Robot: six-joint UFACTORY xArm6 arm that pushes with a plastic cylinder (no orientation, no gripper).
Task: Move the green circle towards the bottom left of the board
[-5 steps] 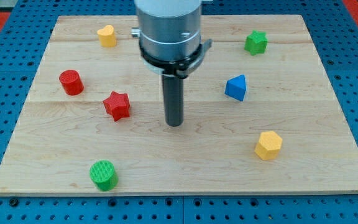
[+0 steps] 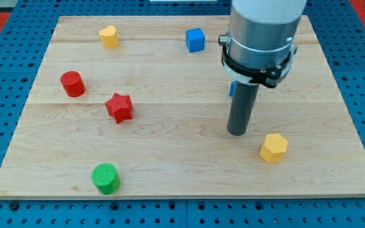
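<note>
Rightward since the earlier frame, my tip (image 2: 236, 132) (a bare rod, holding nothing) touches no block; the green circle (image 2: 105, 178) lies well left and below it.

Wooden board (image 2: 170, 158) carries green circle (image 2: 106, 178), red star (image 2: 119, 107), yellow hexagon (image 2: 274, 147)

A broad cylindrical arm housing (image 2: 262, 28) in pale grey metal is showing a soft sheen down its side. Around its lower edge a black clamp ring (image 2: 257, 68) is running, with small lugs sticking out at either side. Below the ring a straight dark grey rod (image 2: 241, 107) is narrowing the body to a plain round shaft, ending at my tip (image 2: 236, 133), flat and unmarked
</note>
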